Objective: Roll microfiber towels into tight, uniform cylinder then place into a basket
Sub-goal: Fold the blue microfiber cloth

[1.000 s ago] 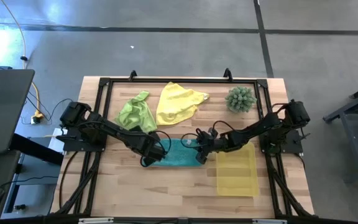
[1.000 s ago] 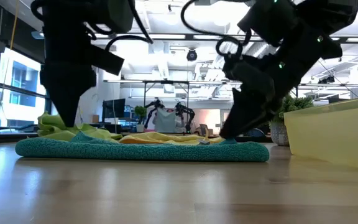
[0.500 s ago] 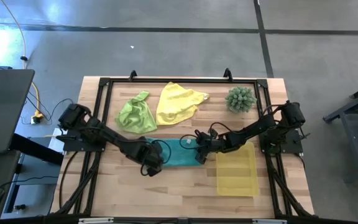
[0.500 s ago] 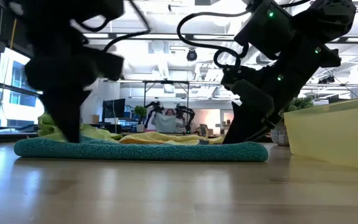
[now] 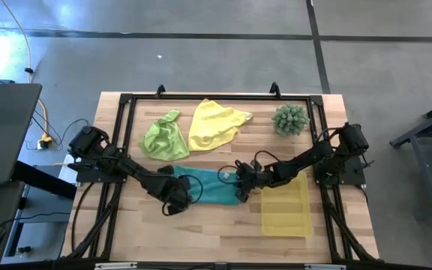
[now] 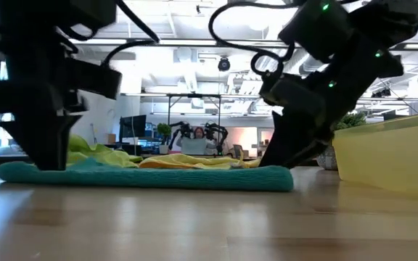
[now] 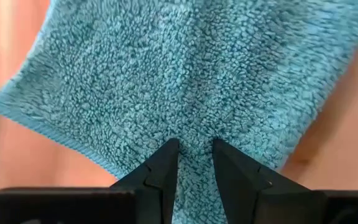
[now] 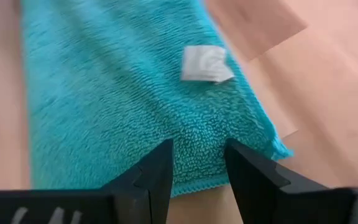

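Observation:
The teal towel lies flat on the wooden table, near the middle. My left gripper is down on its left end and my right gripper on its right end. Each is part open on its pile. The lime green towel and the yellow towel lie crumpled on the table behind it. The yellow basket stands on the table at the near right, with nothing in it. My left gripper has its two fingers part open on the teal towel, close to the towel's hemmed edge at the left end. The fingers come from above, pointing steeply down. The towel stays flat on the table. My right gripper has its two fingers on the teal towel's right end, just inside the hem and near a corner, beside the white label. Cloth fills the gap between the fingers. They slant down from the table's right, and the towel lies flat.
A spiky green ball-shaped plant stands at the far right. A black frame runs round the table's edges. Bare wood lies between the teal towel and the near edge.
My left gripper has sunk and gone toward the table's near left, down onto the teal towel's left end, turning a little as it went. The teal towel has slid a short way toward the near left, still flat.

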You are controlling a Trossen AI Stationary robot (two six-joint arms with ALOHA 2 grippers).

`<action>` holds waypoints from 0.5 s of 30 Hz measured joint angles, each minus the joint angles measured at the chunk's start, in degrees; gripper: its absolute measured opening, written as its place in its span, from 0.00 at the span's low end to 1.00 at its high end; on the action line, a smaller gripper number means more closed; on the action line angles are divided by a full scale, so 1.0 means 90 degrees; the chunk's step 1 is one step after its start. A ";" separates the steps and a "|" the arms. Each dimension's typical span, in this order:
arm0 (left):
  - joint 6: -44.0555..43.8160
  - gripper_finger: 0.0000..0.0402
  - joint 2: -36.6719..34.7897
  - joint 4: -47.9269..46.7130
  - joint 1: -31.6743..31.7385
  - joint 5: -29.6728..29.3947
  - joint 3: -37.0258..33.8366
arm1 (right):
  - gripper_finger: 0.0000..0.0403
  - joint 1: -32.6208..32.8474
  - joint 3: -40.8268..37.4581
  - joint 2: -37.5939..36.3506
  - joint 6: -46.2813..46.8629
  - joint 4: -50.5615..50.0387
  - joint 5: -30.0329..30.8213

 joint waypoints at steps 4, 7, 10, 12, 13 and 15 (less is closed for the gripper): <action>0.1302 0.22 0.0013 -0.0079 0.0351 -0.0344 -0.0010 | 0.35 0.0323 -0.0004 0.0002 0.0403 0.0144 0.0038; 0.1990 0.22 0.0015 -0.0032 0.0696 -0.0504 -0.0015 | 0.35 0.0558 -0.0005 0.0002 0.0642 0.0373 0.0065; 0.2382 0.22 0.0015 0.0046 0.1046 -0.0706 -0.0015 | 0.35 0.0743 -0.0003 0.0002 0.0637 0.0679 0.0075; 0.2406 0.22 0.0015 0.0046 0.1221 -0.0947 -0.0013 | 0.35 0.0815 0.0090 0.0002 0.0368 0.0661 0.0080; 0.2408 0.22 -0.0011 0.0041 0.1279 -0.1017 -0.0012 | 0.35 0.0830 0.0206 0.0002 0.0174 0.0515 0.0080; 0.2403 0.22 -0.0115 0.0025 0.1314 -0.1041 0.0018 | 0.35 0.0811 0.0525 -0.0022 -0.0324 0.0003 0.0075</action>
